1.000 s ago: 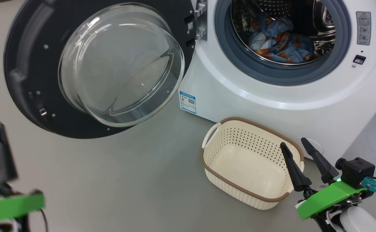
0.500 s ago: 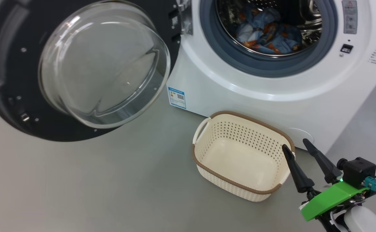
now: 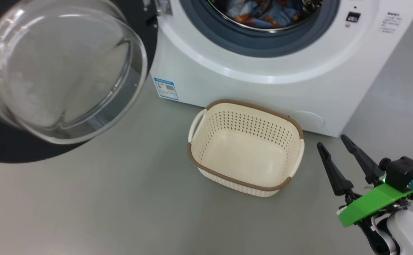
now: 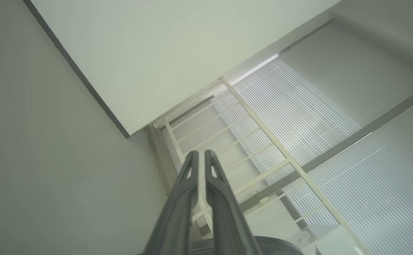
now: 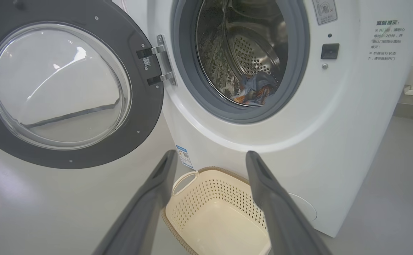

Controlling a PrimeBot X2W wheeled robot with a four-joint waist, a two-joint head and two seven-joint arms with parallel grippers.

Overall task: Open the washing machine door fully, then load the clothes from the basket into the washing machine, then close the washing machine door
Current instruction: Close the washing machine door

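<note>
The washing machine (image 3: pixel 263 85) stands with its black door (image 3: pixel 1 148) swung wide to the left, its glass bowl (image 3: pixel 61 71) bulging toward me. The blue printed clothes (image 3: pixel 263 14) lie inside the steel drum (image 5: pixel 256 53), where the clothes (image 5: pixel 254 92) rest at its bottom. On the floor before the machine sits the basket (image 3: pixel 242 182), with nothing in it. My right gripper (image 3: pixel 331 141) hovers open just right of the basket, apart from it; in the right wrist view the right gripper (image 5: pixel 210 154) points at the machine above the basket (image 5: pixel 192 177). My left gripper (image 4: pixel 201 153) is shut on nothing, pointing up at a wall.
Grey floor (image 3: pixel 121 205) stretches left of and in front of the basket. The open door (image 5: pixel 68 88) overhangs the floor at the left. The left wrist view looks up at a pale ceiling panel (image 4: pixel 157 53) and window blinds (image 4: pixel 334 106).
The head camera has swung, so the whole picture slid up and left. The left gripper, blurred at the lower left a second ago, has left that picture. The right gripper stays open.
</note>
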